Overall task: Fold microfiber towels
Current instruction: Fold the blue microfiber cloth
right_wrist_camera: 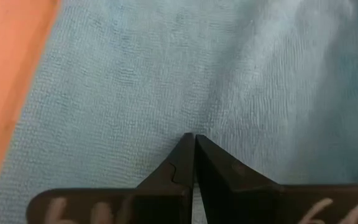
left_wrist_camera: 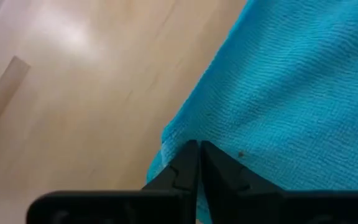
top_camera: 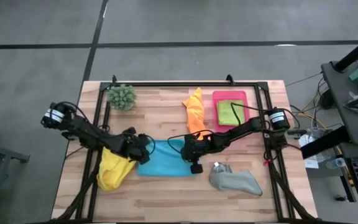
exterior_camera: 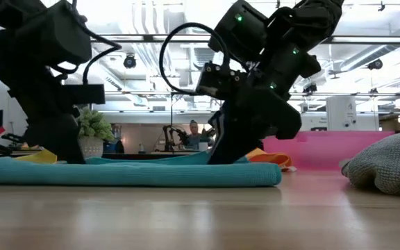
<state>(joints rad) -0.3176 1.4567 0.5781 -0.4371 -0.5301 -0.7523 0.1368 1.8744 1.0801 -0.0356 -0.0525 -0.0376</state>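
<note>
Starting at the left of the desk (top_camera: 166,193), we see the yellow towel (top_camera: 112,169) lying crumpled near the front edge, soft and limp, just beside the left pincer (top_camera: 143,151). That pincer sits low at the left edge of the blue towel (top_camera: 166,163), and its wrist camera shows the two dark fingers (left_wrist_camera: 185,171) clenched together right at the cloth's corner; we judge it has pinched that corner, though a fold between the tips cannot be made out.

The blue towel lies flat in the middle of the desk. It looks light, floppy and a little grippy in its weave, so we expect it to sag and drape when lifted, and corners or edges are the places to take it.

The right pincer (top_camera: 191,152) presses down at the blue towel's right edge, fingers clenched on or against the cloth; whether it grips a fold we cannot say.

Further right, the orange towel (top_camera: 195,112) lies bunched, the green towel (top_camera: 229,111) rests folded in the pink tray (top_camera: 216,96), and the grey towel (top_camera: 235,180) is heaped near the front.
</note>
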